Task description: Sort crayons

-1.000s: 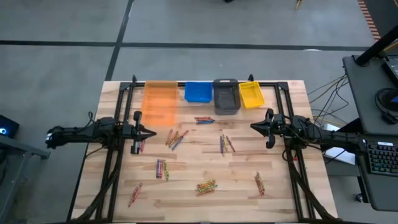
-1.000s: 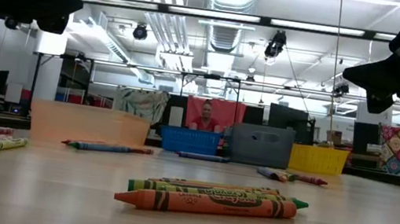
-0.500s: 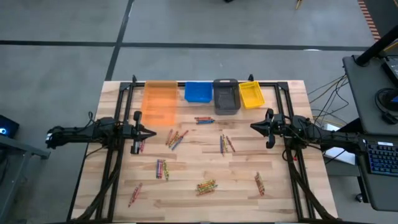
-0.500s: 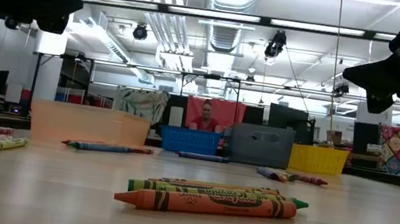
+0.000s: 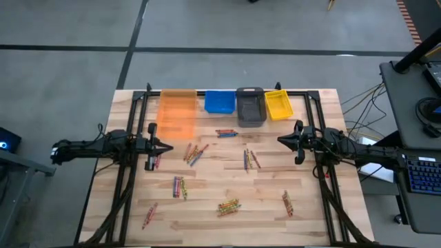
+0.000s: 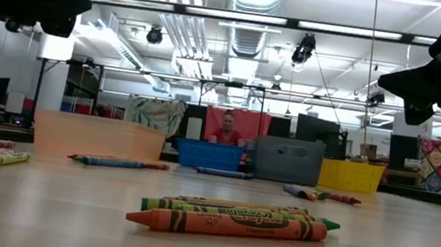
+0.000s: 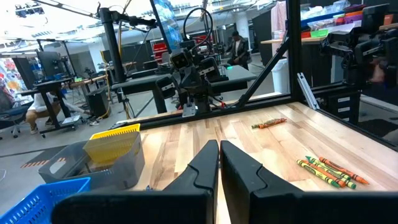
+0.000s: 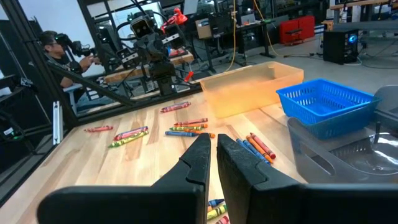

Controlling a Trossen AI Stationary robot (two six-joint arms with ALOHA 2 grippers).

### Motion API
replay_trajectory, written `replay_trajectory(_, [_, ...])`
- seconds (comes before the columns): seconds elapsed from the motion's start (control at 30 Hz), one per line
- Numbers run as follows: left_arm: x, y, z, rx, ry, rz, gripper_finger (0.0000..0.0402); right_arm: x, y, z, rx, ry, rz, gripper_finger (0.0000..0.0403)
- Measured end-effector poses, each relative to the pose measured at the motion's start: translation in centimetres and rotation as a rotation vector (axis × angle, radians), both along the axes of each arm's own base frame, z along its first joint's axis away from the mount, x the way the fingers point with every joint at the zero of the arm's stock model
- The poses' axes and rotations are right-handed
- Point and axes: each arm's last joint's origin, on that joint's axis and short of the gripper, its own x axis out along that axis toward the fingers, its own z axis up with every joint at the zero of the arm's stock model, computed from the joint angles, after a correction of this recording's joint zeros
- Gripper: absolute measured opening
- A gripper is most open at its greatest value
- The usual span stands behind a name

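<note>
High view: I see a pale wood-plank table (image 5: 324, 200) with a black tube frame round it and four bins in a row along the far edge. Orange bin (image 5: 178, 114) is the biggest, translucent plastic w/ smooth walls. Blue bin (image 5: 219, 102) has mesh-like slotted walls, grey bin (image 5: 251, 106) is solid, yellow bin (image 5: 278, 104) sits slightly skewed.

Crayons (image 5: 229, 205) are thin paper-wrapped wax sticks, scattered in small clusters across the table, none in a bin as far as I can tell. One cluster lies just in front of the blue bin, two near the middle, one by the left gripper, the rest toward the near edge.

Left gripper (image 5: 169, 147) hangs above the table's left side, fingers pressed together, holding nothing. Right gripper (image 5: 280, 140) hangs above the right side, facing it, jaws nearly touching w/ a thin slit between, also holding nothing. Both well apart from the crayons below.

Low view: an orange crayon (image 6: 227, 223) lies nearest, w/ green ones touching behind it. Dark print runs along its wrapper, too small for me to read. A person sits in the room beyond the bins. Nothing stands between either gripper and the clusters, only the frame rails at the sides.

Wrist views show lab benches, monitors and other rigs beyond the table.
</note>
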Motion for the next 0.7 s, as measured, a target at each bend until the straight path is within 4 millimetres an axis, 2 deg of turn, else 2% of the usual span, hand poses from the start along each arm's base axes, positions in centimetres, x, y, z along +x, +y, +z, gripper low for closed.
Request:
replay_trajectory(0.07, [-0.1, -0.1, 0.9, -0.095, -0.097, -0.026, 0.0, 0.0, 0.0, 0.2, 0.053, -0.024, 0.0, 0.0022])
replay_trajectory(0.2, [-0.8, -0.1, 3.3, -0.285, -0.4, -0.104, 0.0, 0.0, 0.0, 1.1, 0.275, -0.152, 0.01, 0.0022])
replay_trajectory(0.3, [-1.0, -0.1, 4.2, -0.356, -0.5, -0.169, 0.0, 0.1, 0.1, 1.5, 0.327, -0.185, 0.043, 0.0022])
replay_trajectory(0.57, [1.1, -0.1, 4.9, -0.302, -0.44, -0.14, 0.0, 0.6, -0.1, 2.5, 0.358, -0.182, 0.018, 0.0022])
replay_trajectory(0.7, [2.4, -0.1, 5.8, -0.286, -0.393, -0.122, 0.0, 1.7, -0.4, 3.5, 0.381, -0.053, -0.044, 0.0022])
